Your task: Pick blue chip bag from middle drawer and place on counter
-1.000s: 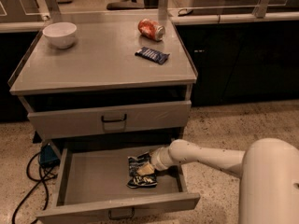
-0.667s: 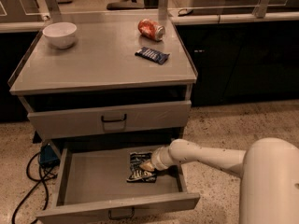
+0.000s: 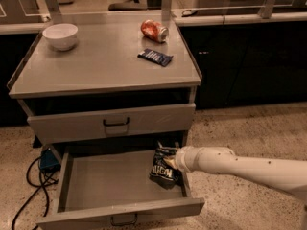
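Speckled stone flooring [image 3: 240,128] is surrounding a grey metal drawer cabinet. Its broad flat grey counter [image 3: 96,71] is carrying a round white bowl [image 3: 60,35] at the back left. A crushed red drinks can [image 3: 154,30] is lying on its side at the back right, and a small flat blue bar wrapper [image 3: 155,57] is lying just in front of the can. Below, the upper grey drawer front [image 3: 158,119] is sitting closed. The wide, shallow grey middle drawer [image 3: 110,183] is standing pulled out.

A white robot arm [image 3: 244,169] is reaching in from the right, over the drawer's right wall. Its gripper [image 3: 171,163] is sitting at the right side of the drawer, pressed into the right edge of the crumpled foil blue chip bag [image 3: 162,169], and the jaws are clamping that bag. The bag is hanging on end at the drawer's right side, close to the side wall. Its long axis is running nearly upright, with the crinkled top leaning slightly right and the lower end pointing down toward the drawer's front right corner. White lettering is facing the camera.

Dark cables [image 3: 29,186] and a small blue object [image 3: 49,159] are lying on the floor left of the drawer.
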Controlling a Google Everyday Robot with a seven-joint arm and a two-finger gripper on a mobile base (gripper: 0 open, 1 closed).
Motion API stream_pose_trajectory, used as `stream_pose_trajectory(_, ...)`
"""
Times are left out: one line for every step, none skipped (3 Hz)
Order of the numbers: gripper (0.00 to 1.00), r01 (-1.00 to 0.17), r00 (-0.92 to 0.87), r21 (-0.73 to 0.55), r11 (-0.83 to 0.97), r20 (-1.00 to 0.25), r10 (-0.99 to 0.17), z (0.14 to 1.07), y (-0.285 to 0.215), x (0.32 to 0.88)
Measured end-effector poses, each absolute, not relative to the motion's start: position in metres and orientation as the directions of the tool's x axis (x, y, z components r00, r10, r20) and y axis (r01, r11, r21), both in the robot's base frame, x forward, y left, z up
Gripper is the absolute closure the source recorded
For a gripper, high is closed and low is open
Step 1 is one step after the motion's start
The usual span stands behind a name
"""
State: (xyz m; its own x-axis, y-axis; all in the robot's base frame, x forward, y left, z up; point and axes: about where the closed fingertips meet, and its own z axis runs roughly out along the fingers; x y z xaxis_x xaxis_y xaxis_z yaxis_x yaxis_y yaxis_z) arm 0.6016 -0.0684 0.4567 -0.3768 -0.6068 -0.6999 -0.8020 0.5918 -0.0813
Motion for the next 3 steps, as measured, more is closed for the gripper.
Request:
stream_pose_trajectory(1.00,-0.809,-0.340,-0.131,0.573,-0.690,-0.639,0.485,-0.073,0.580)
stream_pose_trajectory(1.00,-0.812,-0.340,-0.130,0.569,-0.688,-0.641,0.484,-0.071,0.580)
stream_pose_trajectory(1.00,-0.812,-0.332,-0.151,0.564,-0.675,-0.659,0.524,-0.085,0.565)
